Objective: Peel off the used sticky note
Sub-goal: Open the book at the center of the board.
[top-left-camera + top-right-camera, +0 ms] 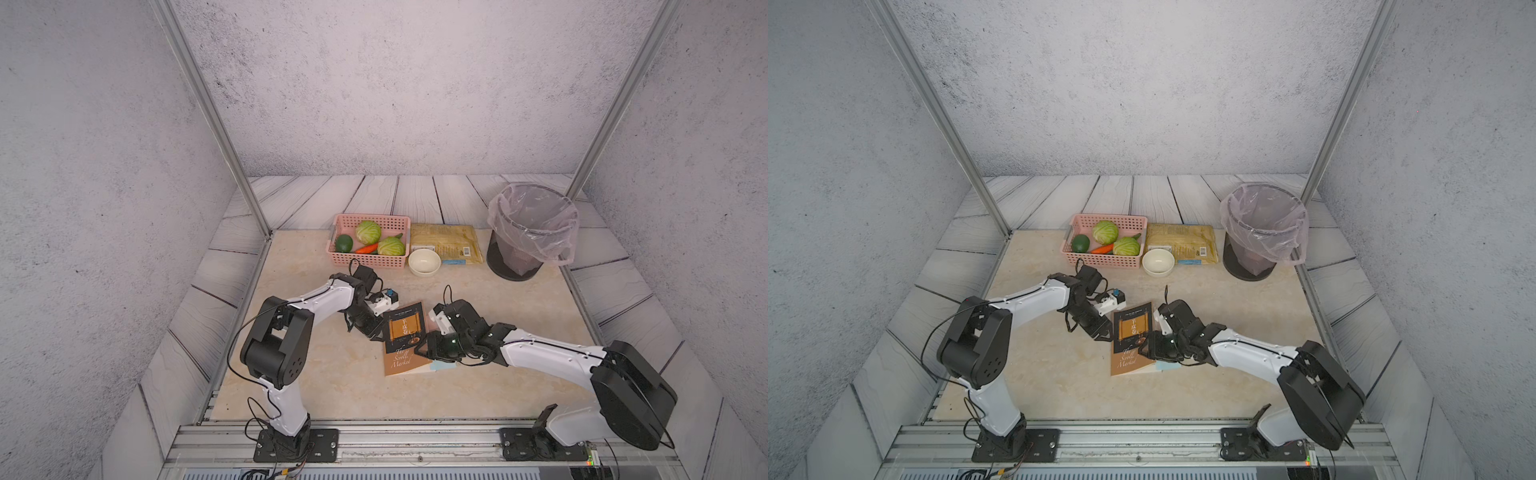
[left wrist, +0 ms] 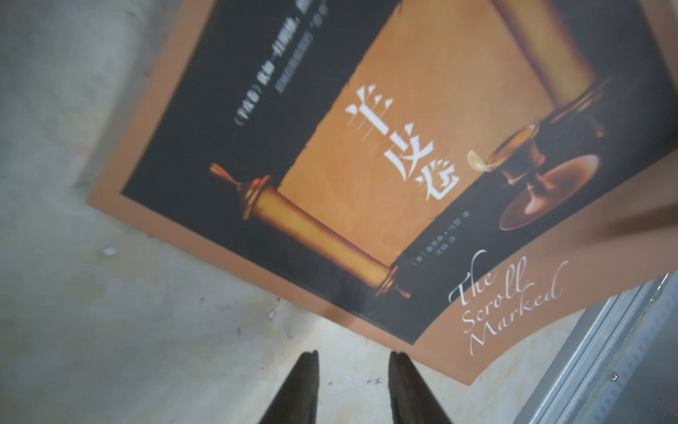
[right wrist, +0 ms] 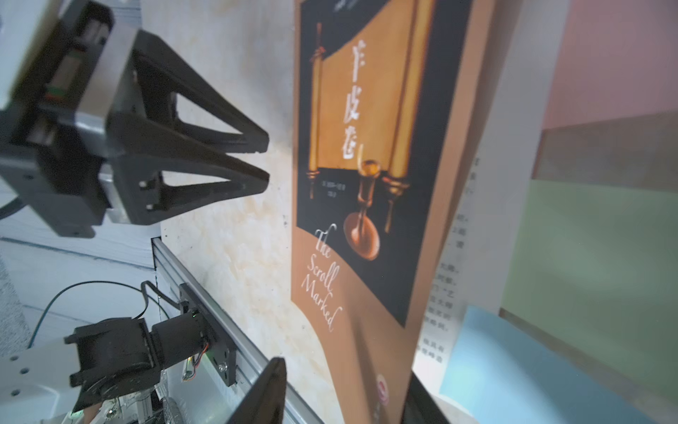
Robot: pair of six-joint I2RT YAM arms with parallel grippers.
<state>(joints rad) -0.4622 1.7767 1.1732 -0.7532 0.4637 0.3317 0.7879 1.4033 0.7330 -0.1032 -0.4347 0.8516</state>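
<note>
A brown and black book (image 1: 405, 332) (image 1: 1131, 332) lies mid-table, its front cover (image 3: 367, 110) raised off the pages. On the inner page I see a pink sticky note (image 3: 616, 62), a green one (image 3: 594, 264) and a blue one (image 3: 513, 367). The blue note's edge (image 1: 444, 365) pokes out at the book's right side. My right gripper (image 3: 341, 396) (image 1: 422, 347) is open, with the cover's edge between its fingers and one finger under the cover. My left gripper (image 2: 354, 354) (image 3: 267, 160) (image 1: 376, 334) hovers open and empty by the book's left edge.
Along the back stand a pink basket (image 1: 370, 259) of vegetables, a white bowl (image 1: 424, 262), a yellow packet (image 1: 449, 243) and a lined bin (image 1: 532, 232). A metal rail (image 1: 415, 432) runs along the table's front edge.
</note>
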